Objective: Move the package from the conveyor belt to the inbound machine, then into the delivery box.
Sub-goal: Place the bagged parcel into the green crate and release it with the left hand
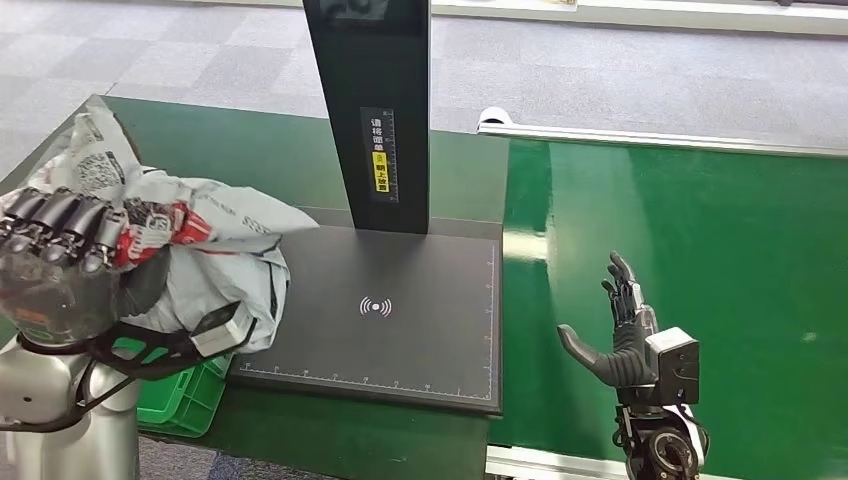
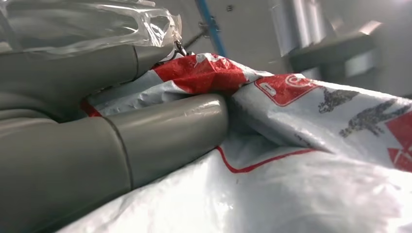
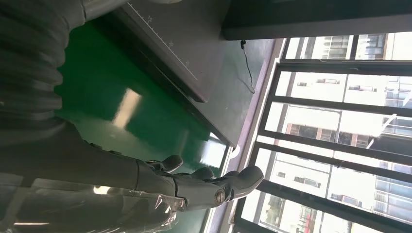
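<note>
As you watch: left hand (image 1: 60, 240) — fingers clamped round the package (image 1: 200, 250), at nine o'clock.
Right hand (image 1: 625, 335): fingers spread — over the belt (image 1: 720, 250).

White-grey package (image 1: 200, 235) with red print; green conveyor belt (image 1: 700, 250); black inbound machine (image 1: 400, 310)

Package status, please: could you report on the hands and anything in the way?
Left hand grips package, at scanner pad's left edge. Right hand open over belt. Green crate below.

Grey carpet-tile floor (image 1: 200, 50), tall dark-framed windows (image 3: 340, 121) w/ bright daylight
</note>
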### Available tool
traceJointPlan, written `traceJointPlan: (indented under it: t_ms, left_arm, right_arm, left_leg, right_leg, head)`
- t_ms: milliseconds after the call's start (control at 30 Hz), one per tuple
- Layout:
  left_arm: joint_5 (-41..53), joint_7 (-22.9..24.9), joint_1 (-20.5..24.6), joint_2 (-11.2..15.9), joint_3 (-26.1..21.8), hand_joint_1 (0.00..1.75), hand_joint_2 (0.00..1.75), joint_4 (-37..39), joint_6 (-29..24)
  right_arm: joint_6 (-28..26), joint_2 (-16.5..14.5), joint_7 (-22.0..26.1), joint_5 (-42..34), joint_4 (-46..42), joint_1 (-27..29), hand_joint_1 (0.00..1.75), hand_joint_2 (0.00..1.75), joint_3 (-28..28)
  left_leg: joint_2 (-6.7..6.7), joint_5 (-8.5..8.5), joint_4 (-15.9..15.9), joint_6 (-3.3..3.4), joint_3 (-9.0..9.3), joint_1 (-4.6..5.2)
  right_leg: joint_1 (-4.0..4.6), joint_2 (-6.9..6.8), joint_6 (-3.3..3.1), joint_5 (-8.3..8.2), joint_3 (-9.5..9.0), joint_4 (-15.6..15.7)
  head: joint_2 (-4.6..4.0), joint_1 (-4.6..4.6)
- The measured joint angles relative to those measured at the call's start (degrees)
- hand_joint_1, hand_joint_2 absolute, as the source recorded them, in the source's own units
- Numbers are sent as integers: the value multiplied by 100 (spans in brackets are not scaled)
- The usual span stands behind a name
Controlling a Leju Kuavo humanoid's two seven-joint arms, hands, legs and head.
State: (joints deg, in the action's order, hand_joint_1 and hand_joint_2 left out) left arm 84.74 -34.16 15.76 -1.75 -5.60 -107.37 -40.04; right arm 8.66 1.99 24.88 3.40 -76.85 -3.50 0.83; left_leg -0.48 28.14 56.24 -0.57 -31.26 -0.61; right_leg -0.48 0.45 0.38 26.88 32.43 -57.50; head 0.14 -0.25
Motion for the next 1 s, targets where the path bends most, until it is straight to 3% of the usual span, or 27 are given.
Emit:
traceJointPlan:
  t_ms: [67,133,200,267,333,467,633,833,867,900,933,1000]
  left_arm:
    - [255,835,109,262,-163,172,0,228,7]
    - [304,2080,281,721,-160,171,0,700,82]
    - [311,3600,539,1245,207,173,0,1426,471]
    - [313,4582,702,1618,731,171,0,2083,1253]
    - [314,4561,683,1765,1023,165,0,2553,2165]
    - [314,3669,439,1802,924,161,0,3187,3614]
    - [307,3392,309,1801,647,146,0,3537,4157]
    - [72,3511,303,1801,289,156,0,3705,4752]
    - [26,3526,292,1799,226,150,0,3717,4803]
    - [-5,3544,280,1797,172,127,0,3722,4845]
    - [-17,3593,265,1791,124,117,0,3725,4872]
    - [48,3835,235,1771,40,45,0,3722,4805]
  right_arm:
    - [-30,7,6,3,-28,86,0,175,-1]
    - [-62,20,7,15,-64,159,0,175,-7]
    - [-67,27,-9,48,-105,189,0,175,-27]
    - [-6,24,-35,127,-142,188,0,175,-62]
    - [94,10,-55,249,-156,177,0,175,-91]
    - [208,-38,-50,461,-121,107,0,175,-116]
    - [221,-86,-23,526,-57,23,0,175,-155]
    - [235,-170,-85,625,-33,-24,0,175,-162]
    - [236,-184,-101,642,-29,-36,0,175,-162]
    - [236,-196,-111,653,-26,-48,0,175,-162]
    - [237,-207,-122,662,-22,-61,0,175,-162]
    - [238,-226,-138,672,-18,-79,0,175,-162]
  left_leg:
    - [8,0,-1,-1,2,-2]
    - [14,-4,-1,-7,4,-7]
    - [11,-11,-3,-17,4,-11]
    - [7,-15,-7,-22,4,-12]
    - [17,-16,-9,-22,2,-12]
    - [56,-15,-5,-21,-6,-6]
    - [34,-13,-3,-20,-26,-5]
    - [48,-9,-9,-23,-11,-8]
    - [48,-10,-9,-24,-9,-10]
    - [48,-11,-9,-25,-7,-11]
    - [47,-13,-9,-26,-5,-11]
    - [46,-15,-9,-27,-1,-12]
  right_leg:
    - [2,6,-2,-1,4,0]
    - [8,12,-5,-2,17,-1]
    - [12,9,-8,-3,19,-2]
    - [13,6,-10,-4,6,-5]
    - [11,14,-14,-10,1,-9]
    - [5,48,-18,-18,22,-8]
    - [5,31,-18,-17,37,-5]
    - [8,40,-21,-16,27,-6]
    - [10,41,-22,-16,26,-7]
    - [11,41,-22,-17,25,-8]
    - [11,41,-22,-17,24,-9]
    - [12,40,-23,-17,22,-13]
  head:
    - [0,-1]
    - [-1,-2]
    - [0,-3]
    - [1,-3]
    - [0,1]
    - [0,2]
    - [0,0]
    - [1,0]
    - [0,0]
    - [-1,-1]
    - [-1,-1]
    - [-1,0]
